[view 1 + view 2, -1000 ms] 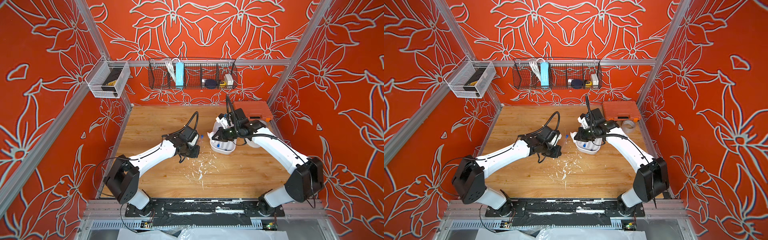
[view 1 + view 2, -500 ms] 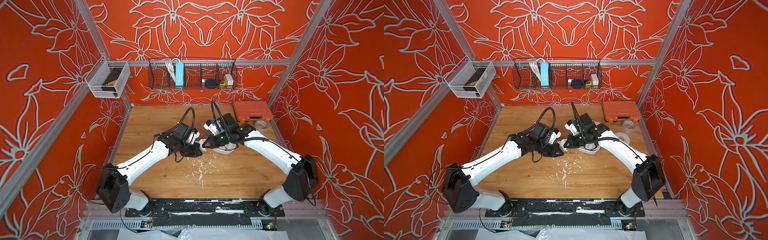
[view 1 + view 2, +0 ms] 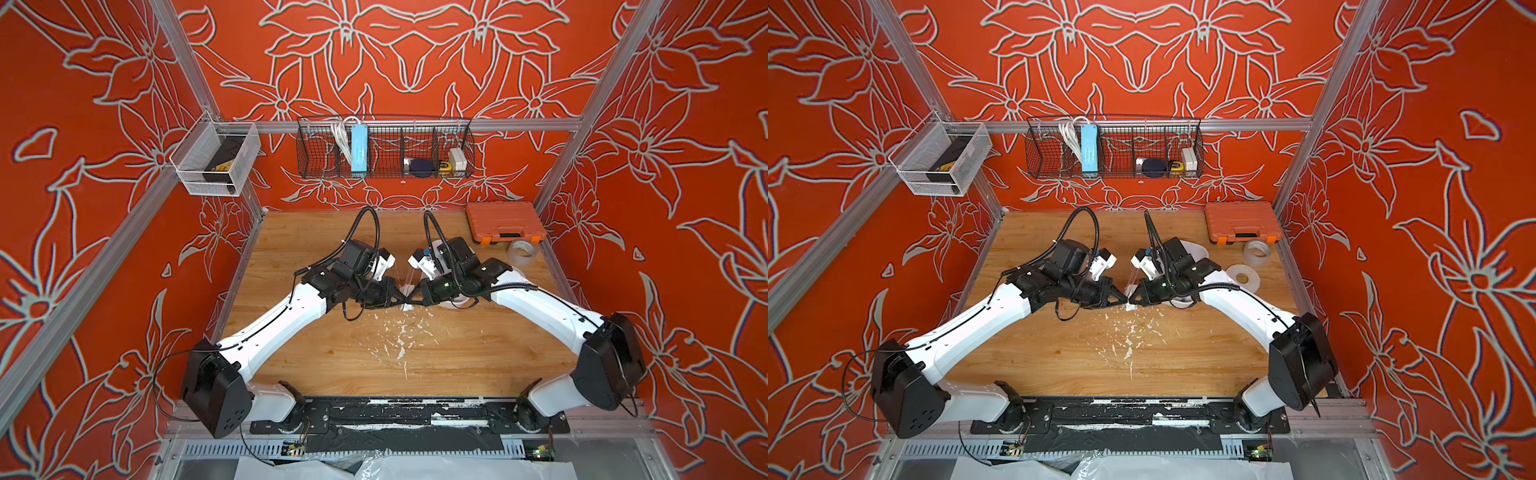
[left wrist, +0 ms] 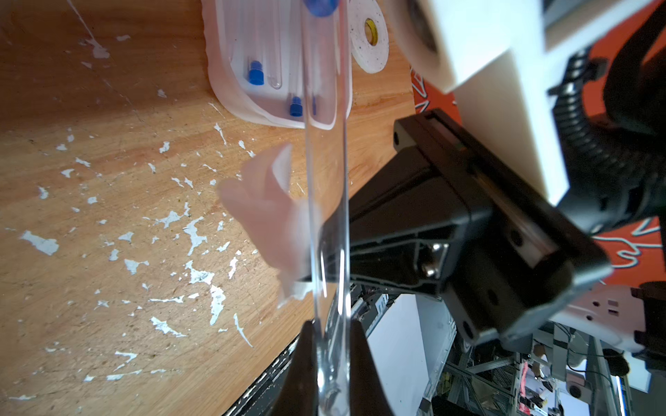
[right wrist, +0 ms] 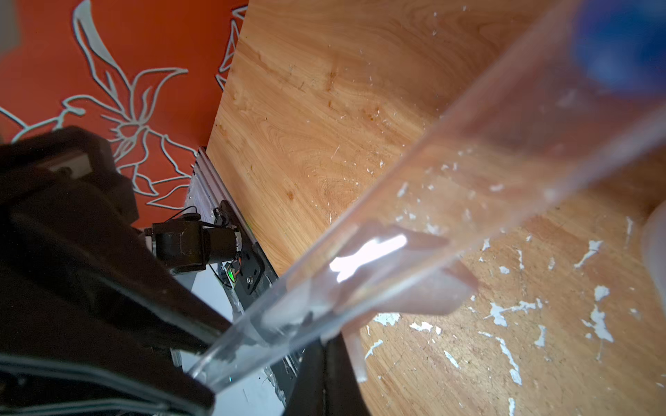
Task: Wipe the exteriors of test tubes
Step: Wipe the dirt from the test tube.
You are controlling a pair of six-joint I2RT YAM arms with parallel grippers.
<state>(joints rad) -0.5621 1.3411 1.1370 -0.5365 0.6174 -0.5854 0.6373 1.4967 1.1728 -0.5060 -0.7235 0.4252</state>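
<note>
Left of centre in both top views the left arm reaches in, and the left gripper [image 3: 398, 296] is clamped on the bottom end of the held test tube [image 4: 326, 173]. In the left wrist view the tube runs straight up the middle of the frame from between the dark fingers to a blue cap at the top edge. At the centre, above the white-flecked tabletop [image 3: 457, 353], the two sets of fingertips now meet. A second ago they stood well apart, with the right arm over the tray, and half a second ago they were only closing in. The right gripper [image 3: 417, 296] is pinched shut on a crumpled tissue [image 4: 266, 223], which sits against the tube's lower half, apparently touching it. I judge that the wipe of this tube is just beginning, and a stroke along the tube towards the cap looks like the natural next move. Further right, the tray [image 4: 223, 90] holds the other test tubes [image 4: 275, 61], lying flat with their blue caps showing. Which of them are already clean cannot be told. A white tape roll [image 4: 367, 54] lies just beside the tray, and an orange tool case [image 3: 505, 222] sits at the table's upper right.
</note>
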